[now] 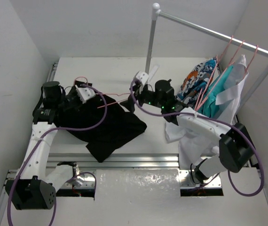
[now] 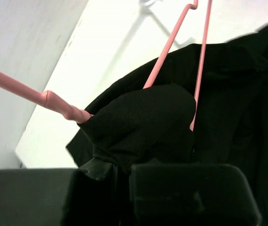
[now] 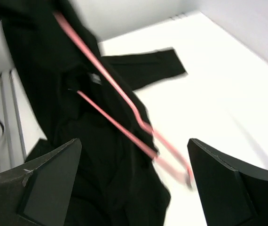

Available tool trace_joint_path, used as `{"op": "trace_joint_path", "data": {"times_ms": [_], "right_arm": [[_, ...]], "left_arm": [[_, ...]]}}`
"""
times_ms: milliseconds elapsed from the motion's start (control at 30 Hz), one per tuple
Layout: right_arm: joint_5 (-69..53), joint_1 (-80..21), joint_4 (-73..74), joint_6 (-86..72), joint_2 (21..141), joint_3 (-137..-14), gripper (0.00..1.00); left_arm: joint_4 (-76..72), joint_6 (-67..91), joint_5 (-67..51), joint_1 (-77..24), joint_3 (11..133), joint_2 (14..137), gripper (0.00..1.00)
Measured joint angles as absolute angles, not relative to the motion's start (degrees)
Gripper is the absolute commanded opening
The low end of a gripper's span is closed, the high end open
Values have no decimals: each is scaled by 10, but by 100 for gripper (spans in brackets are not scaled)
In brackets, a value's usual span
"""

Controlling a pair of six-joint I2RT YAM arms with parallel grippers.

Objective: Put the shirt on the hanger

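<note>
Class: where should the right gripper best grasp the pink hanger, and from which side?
On the hanger, grip the bare corner where its two bars meet beyond the shirt. Come from the right, open right gripper straddling the bars: that end looks free above the table, while the other is under cloth at the left gripper.

The left arm (image 1: 36, 150) reaches forward over the table, its left gripper (image 2: 106, 176) apparently pinched on the shirt (image 2: 143, 117). The right arm (image 1: 202, 123) stretches leftward, the right gripper (image 3: 134, 146) spread wide.
</note>
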State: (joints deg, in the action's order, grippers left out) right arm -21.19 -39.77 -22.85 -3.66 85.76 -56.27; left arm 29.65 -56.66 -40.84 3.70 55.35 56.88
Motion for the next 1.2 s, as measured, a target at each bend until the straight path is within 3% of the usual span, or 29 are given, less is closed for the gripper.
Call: {"op": "trace_joint_path", "data": {"times_ms": [167,300,733,800,833,867,933,1200], "right_arm": [[-175,-374,-173,-119,847,-587,85],[-150,-378,-153,-168,860,-588,73],[-149,-384,-151,-298,1075,-671,78],[-152,-384,-153,-305,1082,-680,69],[-156,-384,-158,-311,1085,-682,60],[-162,-385,-166,-317,1088,-684,32],[-177,-385,-187,-335,1095,-686,3],[-147,-369,-225,-378,1076,-648,0]], "left_arm": [[244,-488,-340,37,553,569,0],[224,-446,-305,37,550,563,0],[223,-376,-307,37,558,559,0],[223,-370,-307,37,561,557,0],[223,-367,-307,37,563,557,0],[222,-362,-307,37,565,557,0],[222,-354,-311,37,571,557,0],[263,-392,-340,39,582,555,0]]}}
